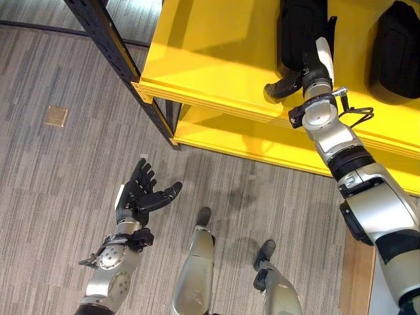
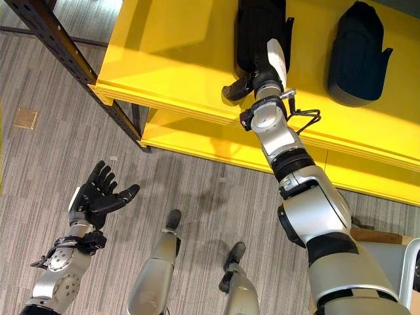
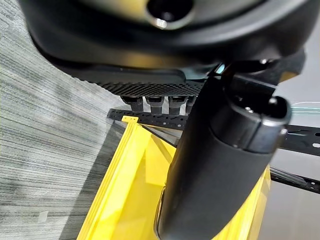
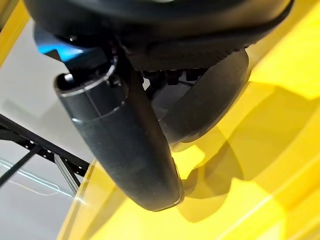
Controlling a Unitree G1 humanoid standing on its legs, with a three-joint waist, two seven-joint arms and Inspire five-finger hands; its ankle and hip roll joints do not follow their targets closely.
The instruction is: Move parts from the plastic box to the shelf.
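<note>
The right hand (image 2: 259, 73) reaches onto the yellow shelf (image 2: 177, 59) at one o'clock, its fingers spread at a black part (image 2: 256, 26) lying there. A second black part (image 2: 357, 52) lies at two o'clock on the same shelf. The left hand (image 1: 141, 193) hangs at eight o'clock over the floor (image 1: 52, 170), fingers spread, holding nothing.
</note>
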